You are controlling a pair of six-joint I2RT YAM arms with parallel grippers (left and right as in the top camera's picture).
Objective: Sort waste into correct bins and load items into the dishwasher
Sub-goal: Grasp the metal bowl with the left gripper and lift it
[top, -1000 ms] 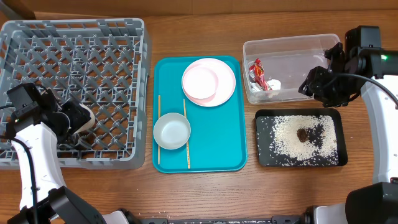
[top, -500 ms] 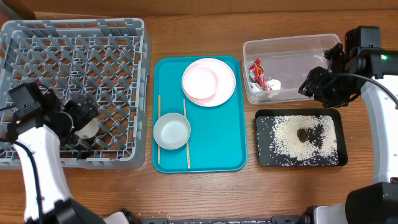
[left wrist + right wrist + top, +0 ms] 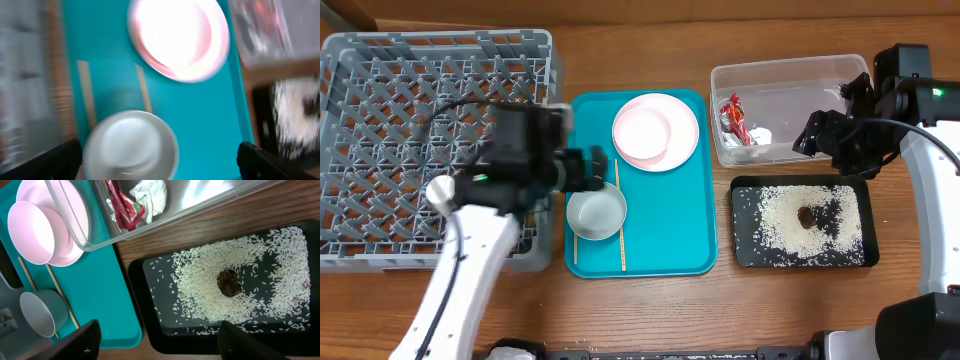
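Note:
My left gripper (image 3: 590,171) (image 3: 160,167) is open and empty, just above the light grey bowl (image 3: 596,212) (image 3: 131,147) on the teal tray. Two chopsticks (image 3: 618,215) (image 3: 143,92) lie partly under the bowl. The pink dish (image 3: 642,130) sits on the pink plate (image 3: 682,135) (image 3: 180,37). A small white round thing, apparently the cup (image 3: 440,190), is in the grey rack (image 3: 420,80). My right gripper (image 3: 817,135) (image 3: 160,347) is open and empty over the black tray (image 3: 745,255) of rice (image 3: 200,280) and the brown lump (image 3: 229,282). The wrapper (image 3: 122,205) and tissue (image 3: 152,192) lie in the clear tub (image 3: 790,70).
The teal serving tray (image 3: 670,220) lies between the rack on the left and the tub and black tray on the right. Bare wooden table runs along the front edge.
My left arm has swung right from the rack to the teal tray, with no cup in its jaws. The right arm has hardly moved.

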